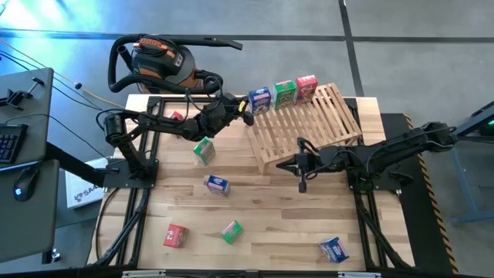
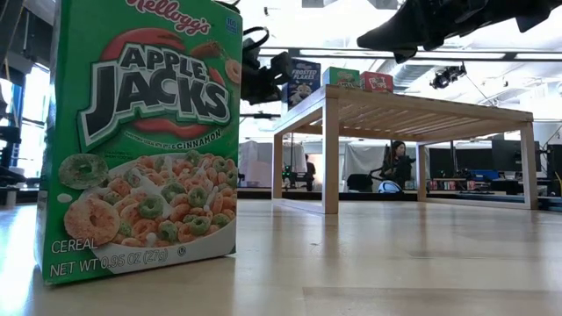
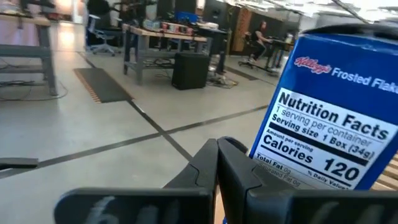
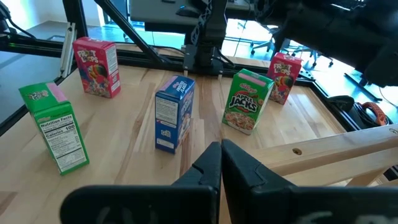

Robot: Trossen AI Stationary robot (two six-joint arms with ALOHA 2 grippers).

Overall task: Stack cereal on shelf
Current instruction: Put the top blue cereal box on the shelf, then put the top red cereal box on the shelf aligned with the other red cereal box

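Note:
The slatted wooden shelf (image 1: 309,123) stands tilted at the table's far right. Three boxes stand in a row on its far edge: blue (image 1: 261,99), green (image 1: 285,93) and red (image 1: 306,87). My left gripper (image 1: 245,108) is shut and sits just left of the blue box (image 3: 329,124). My right gripper (image 1: 301,166) is shut and hovers at the shelf's near edge, touching nothing. Several more boxes stand on the table: red (image 1: 177,116), green (image 1: 204,150), blue (image 1: 218,184), red (image 1: 175,235), green (image 1: 231,231) and blue (image 1: 333,249). My left gripper (image 3: 217,165) comes level from the table's left. Its shut fingers are close beside the nutrition-label side (image 3: 311,143) of the blue box on the shelf. I cannot tell whether they touch it. The box stands upright on the shelf.
A vacuum cleaner (image 1: 158,62) stands beyond the table's far left edge. A desk with keyboard and mouse (image 1: 23,147) stands to the left. The green box (image 2: 140,132) fills the left of the low view. A person (image 2: 397,162) sits in the room behind. Bare planks lie between the boxes and the shelf.

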